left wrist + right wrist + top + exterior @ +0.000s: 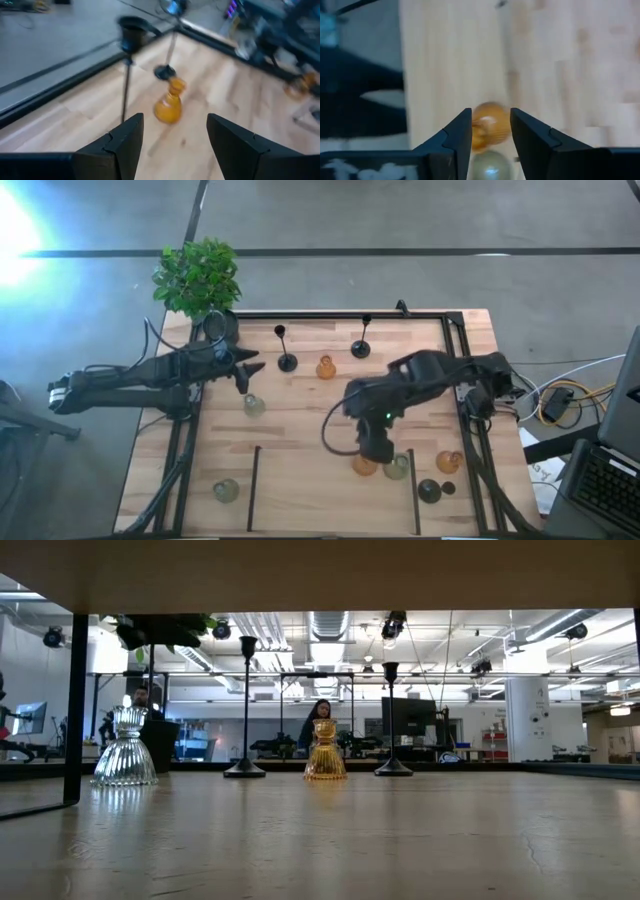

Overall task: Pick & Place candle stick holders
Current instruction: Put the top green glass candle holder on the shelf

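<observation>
Clear holder (124, 748), amber holder (325, 750), two black stemmed holders (246, 705).

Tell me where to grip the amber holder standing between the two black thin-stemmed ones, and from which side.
Grip the amber holder at its narrow waist, above the bulbous base; the wider rim above should stop slipping. It stands upright, so a level approach from the open left gripper, which already faces it, looks best. The black stemmed holders flank it, so keep the fingers close in.

Open board ahead of the left gripper, a crowded pocket under the right.

The left gripper (175, 137) stood with fingers spread; an amber holder (169, 103) and a thin black stemmed holder (127, 60) stood ahead, bare wood between. The right gripper (490, 131) was high above an amber holder (490, 125), a pale glass one (489, 165) touching beside it.
</observation>
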Tool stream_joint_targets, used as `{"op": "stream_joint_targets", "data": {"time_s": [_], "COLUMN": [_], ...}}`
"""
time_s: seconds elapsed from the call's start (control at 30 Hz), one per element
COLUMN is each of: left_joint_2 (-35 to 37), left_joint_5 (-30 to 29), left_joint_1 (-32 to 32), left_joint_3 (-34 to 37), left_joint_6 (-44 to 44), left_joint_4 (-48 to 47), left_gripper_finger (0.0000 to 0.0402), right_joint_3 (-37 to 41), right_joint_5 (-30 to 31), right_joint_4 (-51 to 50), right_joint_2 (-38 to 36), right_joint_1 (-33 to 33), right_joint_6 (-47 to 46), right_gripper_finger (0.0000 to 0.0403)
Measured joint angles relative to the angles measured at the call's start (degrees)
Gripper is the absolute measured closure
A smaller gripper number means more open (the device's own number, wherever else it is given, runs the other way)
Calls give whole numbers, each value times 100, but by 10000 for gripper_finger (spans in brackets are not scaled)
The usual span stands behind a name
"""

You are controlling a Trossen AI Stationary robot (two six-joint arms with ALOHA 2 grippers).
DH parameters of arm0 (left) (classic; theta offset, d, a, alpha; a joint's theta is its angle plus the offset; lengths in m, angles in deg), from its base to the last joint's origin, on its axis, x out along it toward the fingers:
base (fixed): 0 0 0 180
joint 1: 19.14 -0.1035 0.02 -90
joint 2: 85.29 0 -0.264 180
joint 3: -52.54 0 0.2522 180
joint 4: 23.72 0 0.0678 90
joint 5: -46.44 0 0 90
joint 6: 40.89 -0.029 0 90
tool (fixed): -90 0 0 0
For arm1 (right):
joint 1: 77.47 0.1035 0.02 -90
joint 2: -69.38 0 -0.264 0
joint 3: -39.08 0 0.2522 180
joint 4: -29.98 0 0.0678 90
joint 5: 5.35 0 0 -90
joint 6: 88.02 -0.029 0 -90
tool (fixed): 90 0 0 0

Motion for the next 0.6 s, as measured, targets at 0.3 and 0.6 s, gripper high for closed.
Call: {"op": "stream_joint_targets", "data": {"time_s": [0.3, 0.6], "left_joint_2": [-436, -1433], "left_joint_5": [270, 760], "left_joint_1": [7, 6], "left_joint_3": [-1831, -2371], "left_joint_6": [727, 2135], "left_joint_4": [-3934, -5238], "left_gripper_finger": [201, 210], "right_joint_3": [82, 112], "right_joint_5": [1006, 1041], "right_joint_4": [-311, -323], "right_joint_2": [-548, -685], "right_joint_1": [-441, -1122], "right_joint_6": [-25, 533], "right_gripper_finger": [278, 282]}}
